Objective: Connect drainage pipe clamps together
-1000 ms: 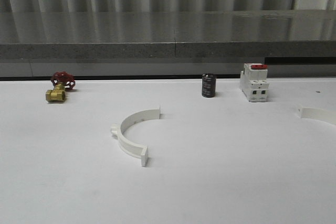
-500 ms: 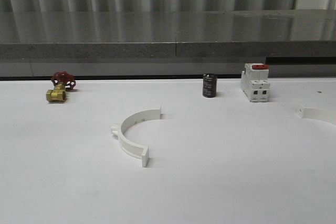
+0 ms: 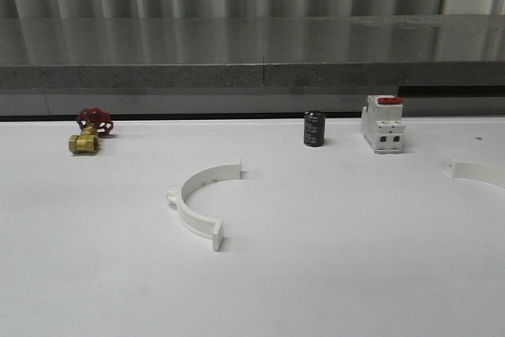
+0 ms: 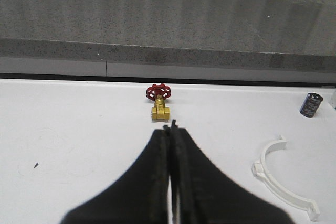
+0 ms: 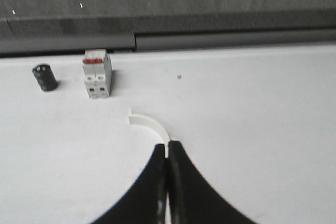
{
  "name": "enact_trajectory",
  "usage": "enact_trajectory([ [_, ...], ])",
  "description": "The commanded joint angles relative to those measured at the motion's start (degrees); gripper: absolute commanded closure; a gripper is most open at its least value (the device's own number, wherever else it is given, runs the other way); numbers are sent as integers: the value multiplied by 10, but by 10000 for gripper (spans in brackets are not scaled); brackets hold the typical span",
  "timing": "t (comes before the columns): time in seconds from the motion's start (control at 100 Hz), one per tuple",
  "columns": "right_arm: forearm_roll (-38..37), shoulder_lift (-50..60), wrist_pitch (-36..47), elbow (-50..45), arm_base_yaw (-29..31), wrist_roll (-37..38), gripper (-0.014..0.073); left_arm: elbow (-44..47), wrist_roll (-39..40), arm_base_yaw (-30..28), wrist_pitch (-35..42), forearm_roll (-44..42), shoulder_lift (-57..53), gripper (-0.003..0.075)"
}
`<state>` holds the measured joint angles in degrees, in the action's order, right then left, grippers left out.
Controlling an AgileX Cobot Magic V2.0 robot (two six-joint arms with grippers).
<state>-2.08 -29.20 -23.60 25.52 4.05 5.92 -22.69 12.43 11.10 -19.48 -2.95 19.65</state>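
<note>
Fingers first: both sets are pressed together with nothing in them. Left fingers [image 4: 171, 129] sit closed in the left wrist view, tips aimed toward the brass valve [image 4: 160, 109] with the red handwheel. Right fingers [image 5: 168, 148] are closed too, tips high above the table, pointing toward the second clamp half [image 5: 148, 123].

Count from the front camera: two white drainage pipe clamp halves, one valve, one capacitor, one breaker, all on the white table [image 3: 339, 274]. One clamp half [image 3: 199, 201] lies around the middle, a bit toward 9 o'clock, open side facing 3 o'clock. The other clamp half [image 3: 477, 171] is way out at 3 o'clock, cut off by the frame edge, well apart from the first. Valve [image 3: 89, 132] is at about 10 o'clock, the black cylindrical capacitor [image 3: 314, 129] near 12-1 o'clock, and the white breaker with the red switch [image 3: 382, 123] just past it at 1 o'clock.

Can't read any writing on anything, too small and blurry.

Versus half a second ago: nothing on the table really moved.
</note>
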Motion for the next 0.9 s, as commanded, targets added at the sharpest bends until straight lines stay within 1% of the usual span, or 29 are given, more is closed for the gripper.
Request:
enact_trajectory([
  [0.0,0,-72,-28,70,2,-4,662,-16,0,-1,42,-2,4,740],
  [0.16,15,-178,-54,123,2,-4,662,-16,0,-1,42,-2,4,740],
  [0.33,42,-249,-56,133,2,-4,658,-16,0,-1,42,-2,4,740],
  [0.4,43,-265,-56,133,2,-4,642,-16,0,-1,42,-2,4,740],
  [0.45,43,-275,-56,133,2,-4,603,-16,0,-1,42,-2,4,740],
  [0.49,43,-281,-55,133,2,-4,552,-16,0,-1,42,-2,4,740],
  [0.58,43,-290,-52,133,2,-4,397,-16,0,-1,42,-2,4,740],
  [0.59,43,-292,-52,133,2,-4,351,-16,0,-1,42,-2,4,740],
  [0.6,43,-293,-51,133,2,-4,351,-16,0,-1,42,-2,4,740],
  [0.62,43,-295,-50,133,2,-4,289,-16,0,-1,42,-2,4,740],
  [0.71,43,-302,-30,133,2,-4,133,-16,0,-1,42,-2,4,740],
  [0.78,43,-311,-5,133,2,-4,89,-16,0,-1,42,-2,4,740],
  [0.89,44,-330,26,133,2,12,91,-16,0,-1,42,-2,4,740],
])
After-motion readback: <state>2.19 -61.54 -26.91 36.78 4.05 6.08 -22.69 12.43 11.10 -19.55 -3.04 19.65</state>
